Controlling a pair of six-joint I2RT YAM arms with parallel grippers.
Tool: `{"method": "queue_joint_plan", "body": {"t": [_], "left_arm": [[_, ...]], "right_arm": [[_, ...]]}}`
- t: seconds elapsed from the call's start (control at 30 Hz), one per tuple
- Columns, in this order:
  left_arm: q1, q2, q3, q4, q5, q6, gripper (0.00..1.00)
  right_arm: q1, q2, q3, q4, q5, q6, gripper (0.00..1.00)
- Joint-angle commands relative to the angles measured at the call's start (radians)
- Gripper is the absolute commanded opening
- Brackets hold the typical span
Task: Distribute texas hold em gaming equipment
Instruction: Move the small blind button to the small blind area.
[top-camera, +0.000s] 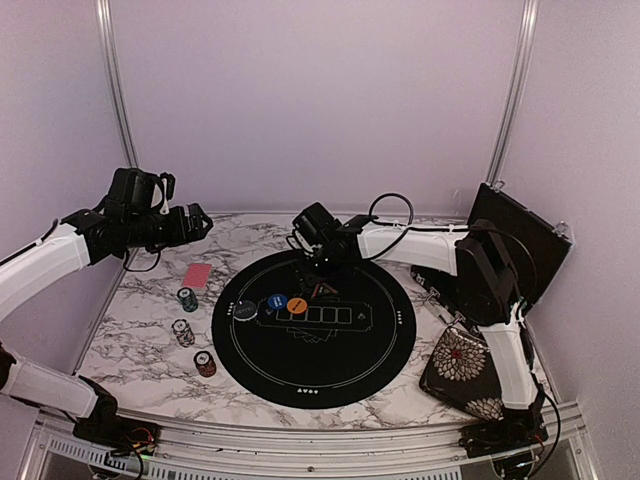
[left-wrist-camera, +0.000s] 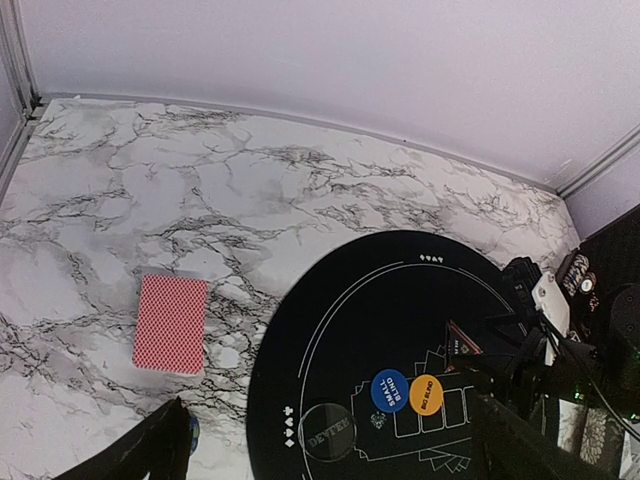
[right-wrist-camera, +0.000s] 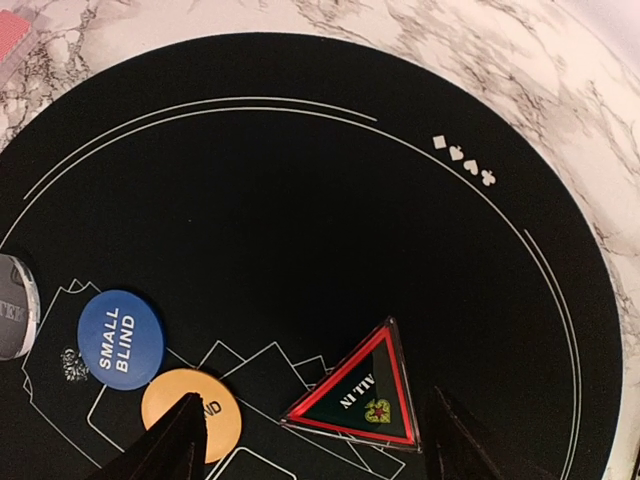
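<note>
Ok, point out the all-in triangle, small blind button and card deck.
All-in triangle (right-wrist-camera: 362, 394), right wrist view, middle of its face.
Small blind button (right-wrist-camera: 119, 338), right wrist view, blue face centre.
Card deck (left-wrist-camera: 171, 322), left wrist view, red back centre.

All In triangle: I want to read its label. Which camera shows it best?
Right wrist: the red-edged triangle lies close and whole, with its lettering legible. The left wrist view shows it small and unreadable; the top view barely resolves it.

Three button discs (top-camera: 275, 301) on the round black mat (top-camera: 330, 370) (black, blue, orange), plus one triangle (right-wrist-camera: 362, 390); left of it, three chip stacks (top-camera: 187, 298), one card deck (left-wrist-camera: 171, 323).
</note>
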Motion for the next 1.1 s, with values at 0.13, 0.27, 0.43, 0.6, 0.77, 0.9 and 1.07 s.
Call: {"method": "queue_joint_plan", "body": {"t": [0.13,0.27,0.43,0.6,0.77,0.9,1.07], "left_arm": [[0.006,0.001,0.014,0.002,0.007,-0.024,0.99],[0.005,0.002,0.015,-0.005,0.003,-0.024,0.99],[0.005,0.001,0.015,-0.008,0.002,-0.028,0.99],[0.006,-0.001,0.015,-0.014,-0.001,-0.026,0.99],[0.006,-0.011,0.009,-0.018,-0.006,-0.026,0.99],[0.005,-0.013,0.005,-0.019,-0.008,-0.027,0.99],[0.005,-0.012,0.004,-0.024,-0.01,-0.023,0.99]], "right_arm": [[0.017,-0.022,0.019,0.056,-0.084,-0.07,0.68],[0.03,0.0,0.036,0.064,-0.128,-0.113,0.66],[0.065,0.058,0.114,0.037,-0.135,-0.161,0.66],[0.092,0.113,0.181,0.015,-0.127,-0.198,0.66],[0.099,0.167,0.237,-0.008,-0.125,-0.216,0.7],[0.101,0.206,0.288,-0.033,-0.121,-0.217,0.69],[0.102,0.241,0.315,-0.046,-0.126,-0.214,0.69]]}}
